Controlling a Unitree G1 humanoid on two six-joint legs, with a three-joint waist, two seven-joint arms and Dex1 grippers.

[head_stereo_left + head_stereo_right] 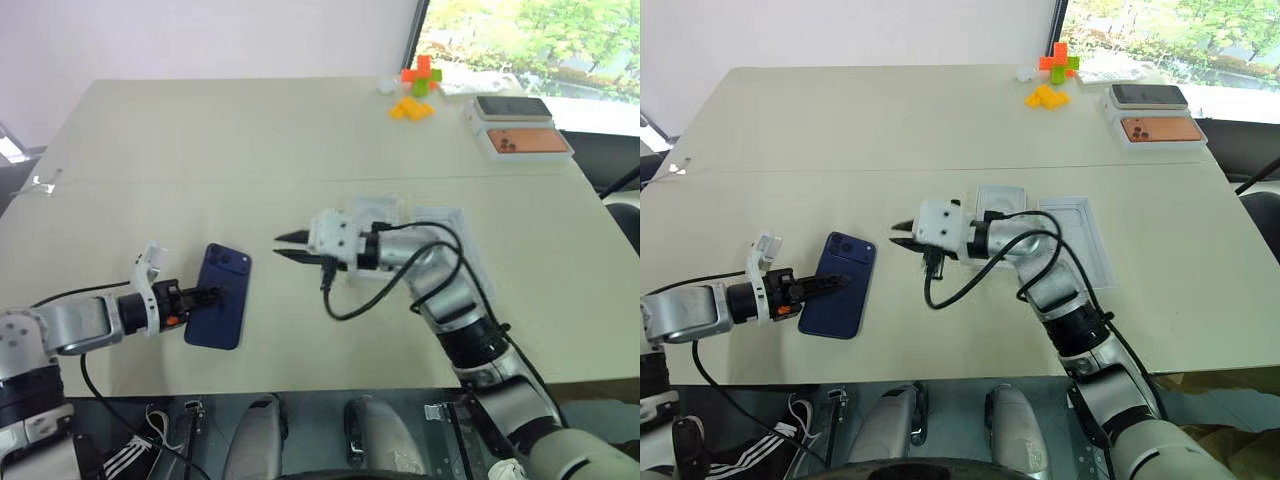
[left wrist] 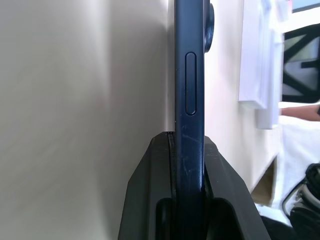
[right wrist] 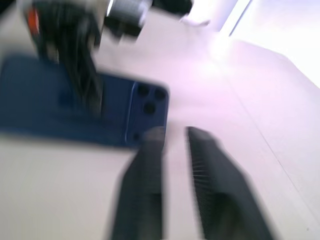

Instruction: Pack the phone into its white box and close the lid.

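The dark blue phone (image 1: 224, 285) lies back up on the table at the front left, camera bump at its far end. My left gripper (image 1: 210, 295) is shut on the phone's near left edge; in the left wrist view the phone's side (image 2: 190, 95) sits clamped between the two fingers. My right gripper (image 1: 290, 246) hovers just right of the phone, open and empty, pointing at it. The white box (image 1: 1090, 225) lies open at centre right, partly behind my right arm. A second shallow white piece (image 1: 1002, 198) lies beside it; I cannot tell if it is the lid.
At the far right corner stand an orange-topped box (image 1: 528, 142) and a dark-topped box (image 1: 512, 107). Coloured blocks (image 1: 415, 92) lie near them. A black cable (image 1: 345, 310) loops under my right wrist. The table's front edge (image 1: 300, 385) is close to the phone.
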